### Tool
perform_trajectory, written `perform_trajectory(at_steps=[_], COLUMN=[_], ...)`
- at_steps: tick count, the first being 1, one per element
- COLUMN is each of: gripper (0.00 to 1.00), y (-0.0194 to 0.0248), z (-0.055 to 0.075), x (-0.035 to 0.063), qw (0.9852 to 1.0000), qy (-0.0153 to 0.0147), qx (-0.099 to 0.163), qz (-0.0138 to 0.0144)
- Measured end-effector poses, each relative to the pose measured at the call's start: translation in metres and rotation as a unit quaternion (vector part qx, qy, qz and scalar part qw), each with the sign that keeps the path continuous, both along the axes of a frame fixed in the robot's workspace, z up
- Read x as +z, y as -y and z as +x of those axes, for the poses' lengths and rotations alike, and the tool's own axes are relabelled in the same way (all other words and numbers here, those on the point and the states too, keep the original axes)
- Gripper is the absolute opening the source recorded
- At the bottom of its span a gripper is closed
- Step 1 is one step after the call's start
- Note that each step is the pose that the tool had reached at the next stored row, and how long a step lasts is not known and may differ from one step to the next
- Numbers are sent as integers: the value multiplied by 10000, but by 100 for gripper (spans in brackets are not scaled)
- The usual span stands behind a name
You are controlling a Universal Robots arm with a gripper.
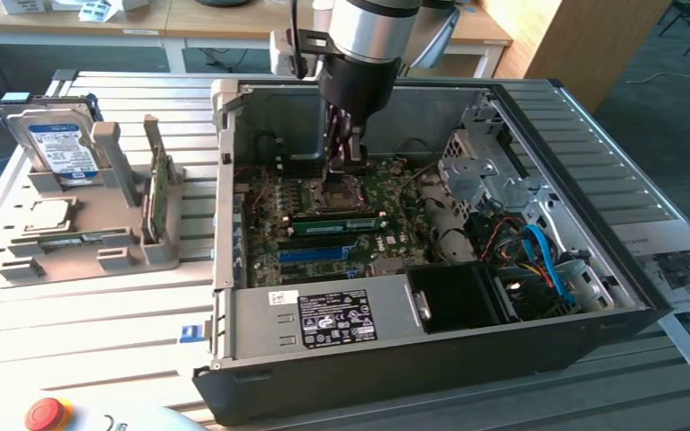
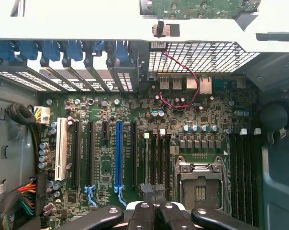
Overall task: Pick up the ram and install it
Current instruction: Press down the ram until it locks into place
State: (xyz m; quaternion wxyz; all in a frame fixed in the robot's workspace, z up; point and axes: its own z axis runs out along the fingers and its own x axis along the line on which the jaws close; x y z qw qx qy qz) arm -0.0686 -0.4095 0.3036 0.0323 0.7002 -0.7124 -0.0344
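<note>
The ram (image 1: 339, 222) is a narrow green stick standing on edge in a motherboard slot inside the open computer case (image 1: 231, 305), just in front of the CPU socket (image 1: 327, 191). In the wrist view I see it edge-on as a thin line (image 2: 146, 160) among the black slots beside the CPU socket (image 2: 199, 184). My gripper (image 1: 348, 166) hangs inside the case above the ram and its slots, beside the socket. Its fingers (image 2: 142, 213) are shut together with nothing visible between them. They do not touch the board.
On the exterior view's left, a grey holder (image 1: 141, 256) carries a hard drive (image 1: 60, 144), a CPU chip (image 1: 43, 214), a green card on edge (image 1: 159, 193) and a flat green stick (image 1: 82, 240). Cables and a drive cage (image 1: 489, 175) crowd the case. A red button (image 1: 48, 413) sits near the front.
</note>
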Motion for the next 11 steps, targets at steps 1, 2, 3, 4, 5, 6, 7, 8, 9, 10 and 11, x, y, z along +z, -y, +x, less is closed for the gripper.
perform_trajectory(at_steps=[1, 2, 3, 4, 5, 6, 7, 8, 9, 10, 11], gripper=[11, 11, 11, 11, 11, 11, 11, 11, 11, 11, 11], y=[0, 0, -1, -3, -5, -7, -8, -11, -14, -29, -30], z=[0, 0, 0, 0, 0, 0, -1, -2, -2, -7, -8], x=[0, 1, 1, 0, 0, 0, 0, 0, 0, 0, 0], qw=[10000, 10000, 10000, 10000, 10000, 10000, 10000, 10000, 10000, 9999, 9999], qy=[0, -1, -1, 0, 0, 1, 1, 3, 5, 20, 21], qx=[5, 12, 19, 26, 32, 39, 48, 59, 70, 116, 122], qz=[0, -2, -4, -6, -9, -12, -14, -18, -21, -35, -40])
